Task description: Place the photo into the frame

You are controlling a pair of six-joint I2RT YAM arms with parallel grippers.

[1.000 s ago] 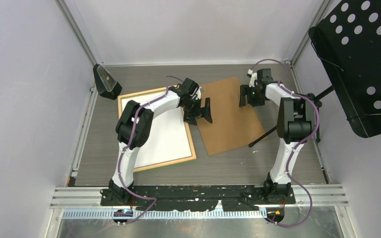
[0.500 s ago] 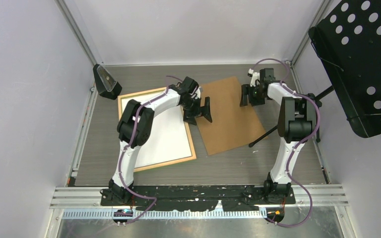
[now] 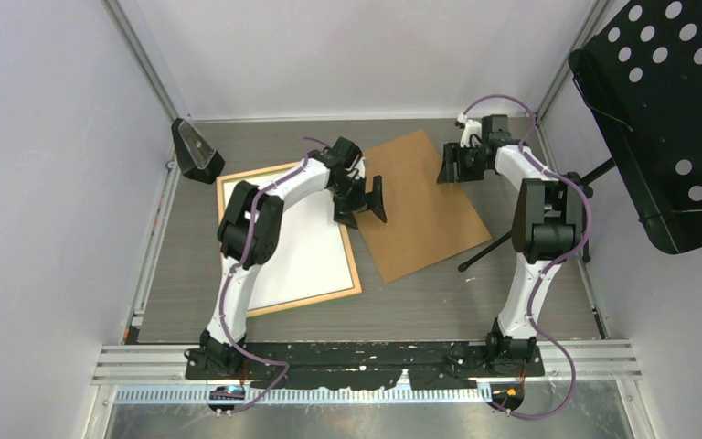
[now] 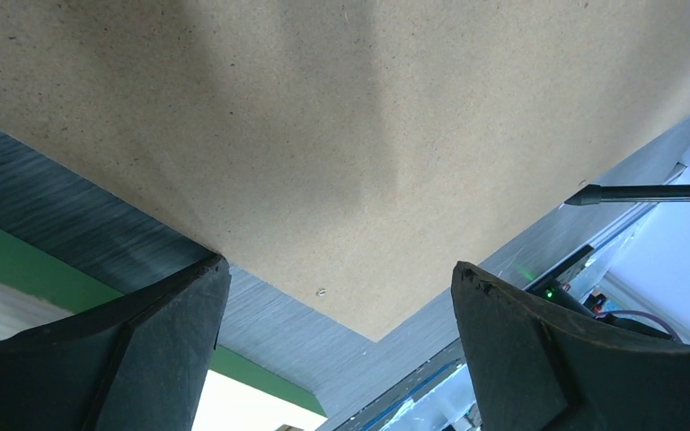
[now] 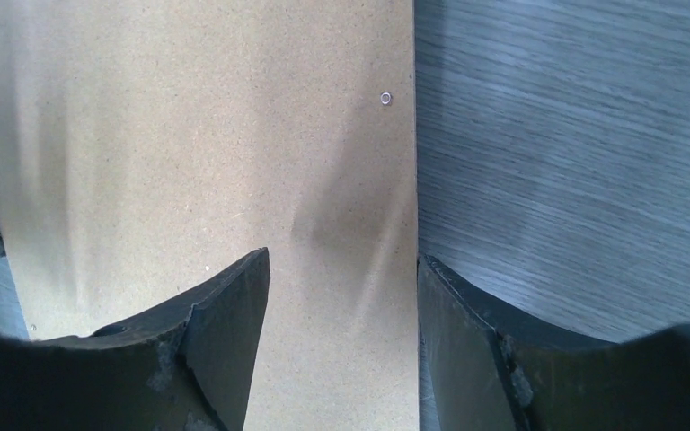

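frame (image 3: pixel 312 299) lies just beside the brown board (image 3: pixel 425 224); left tool (image 3: pixel 364 208) wide, right tool (image 3: pixel 452 170) part-open over the board's edge.

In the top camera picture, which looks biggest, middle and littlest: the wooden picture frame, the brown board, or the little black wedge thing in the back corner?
1. The light wooden rectangular picture frame and the flat brown hardboard sheet look about the same size, too close to rank.
2. The small black wedge-shaped object is clearly the smallest.
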